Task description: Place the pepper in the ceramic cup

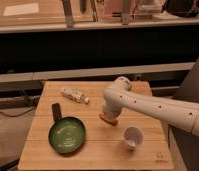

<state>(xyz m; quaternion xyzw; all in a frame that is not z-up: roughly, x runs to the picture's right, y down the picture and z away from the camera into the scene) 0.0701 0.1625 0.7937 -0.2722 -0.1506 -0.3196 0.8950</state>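
Observation:
The orange-red pepper (108,119) shows as a small sliver on the wooden table (93,155), right under the end of my white arm. My gripper (111,115) points down at the table's middle, directly over the pepper and mostly hidden behind the wrist. Whether it touches the pepper I cannot tell. The ceramic cup (133,137), small and white, stands upright a short way to the right and nearer the front edge, apart from the gripper.
A green pan (67,135) with a dark handle (56,111) sits at the front left. A clear plastic bottle (75,95) lies on its side at the back left. Dark shelving runs behind the table.

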